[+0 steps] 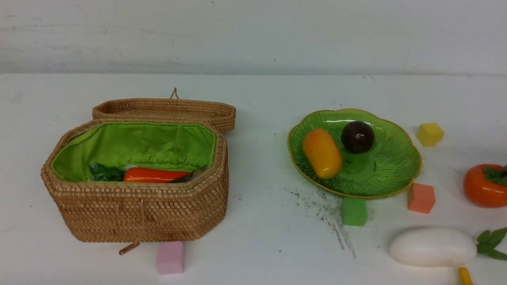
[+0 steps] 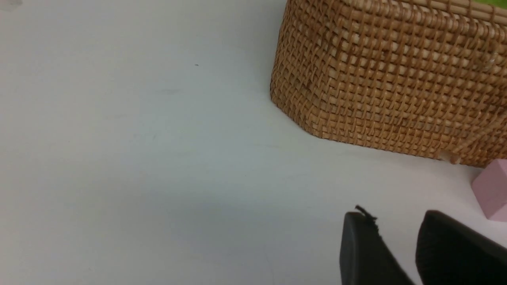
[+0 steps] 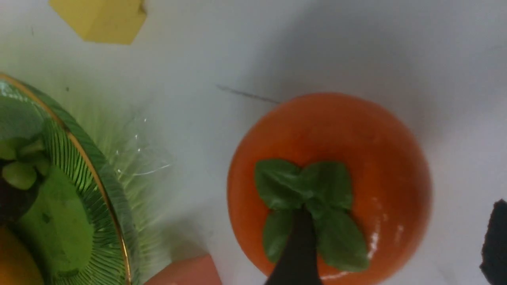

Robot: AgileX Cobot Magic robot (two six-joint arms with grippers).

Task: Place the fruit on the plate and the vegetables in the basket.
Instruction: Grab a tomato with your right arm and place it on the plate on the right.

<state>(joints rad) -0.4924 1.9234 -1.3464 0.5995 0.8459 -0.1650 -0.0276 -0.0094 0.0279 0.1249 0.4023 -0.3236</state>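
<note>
The open wicker basket (image 1: 138, 213) holds the orange carrot (image 1: 156, 175) with its green leaves. The green plate (image 1: 390, 170) holds the mango (image 1: 322, 153) and the maroon ball (image 1: 357, 136). The persimmon (image 1: 485, 185) sits on the table right of the plate. The white radish (image 1: 433, 246) lies near the front right, with the banana's tip (image 1: 466, 276) below it. My right gripper (image 3: 396, 245) is open above the persimmon (image 3: 368, 142), one finger over its leaf cap. My left gripper (image 2: 396, 237) is empty, jaws a little apart, near the basket's (image 2: 396, 87) wall. Neither gripper shows in the front view.
Foam cubes lie around: yellow (image 1: 429, 133), salmon (image 1: 421, 198) and green (image 1: 353, 211) by the plate, pink (image 1: 170, 257) in front of the basket. The basket's lid (image 1: 166, 111) is folded back. Dark scuff marks cross the table in front of the plate.
</note>
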